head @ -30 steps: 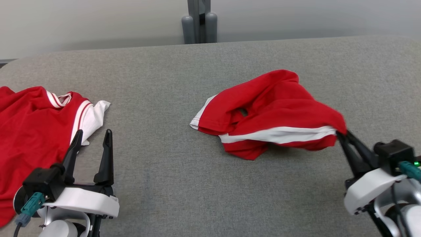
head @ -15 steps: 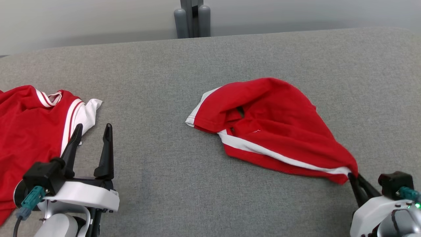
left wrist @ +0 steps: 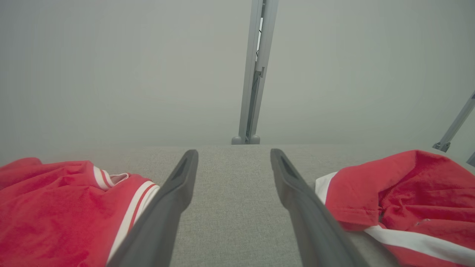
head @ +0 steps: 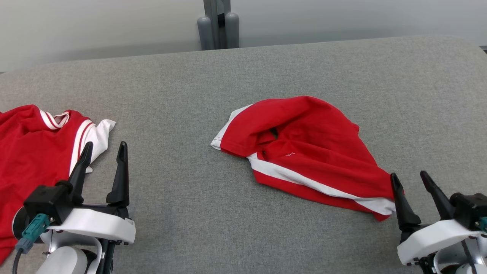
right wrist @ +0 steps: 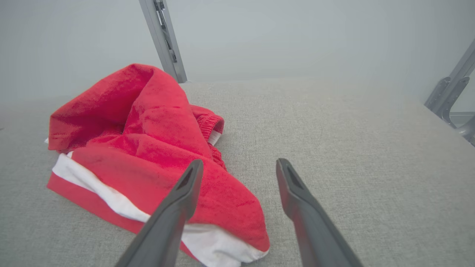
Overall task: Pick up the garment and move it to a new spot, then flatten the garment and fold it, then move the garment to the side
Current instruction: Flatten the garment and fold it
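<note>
Red garment point(head: 304, 160) with white stripe lay bunched on the grey table point(head: 190, 220), just right of centre, its near corner trailing toward 4 o'clock. Right gripper point(head: 409, 176) at 4 o'clock — jaws spread, free of the cloth (one finger just beside that corner). Left gripper point(head: 105, 145) at 8 o'clock — jaws spread, empty. Second red garment point(head: 34, 160) at 9 o'clock.
</note>
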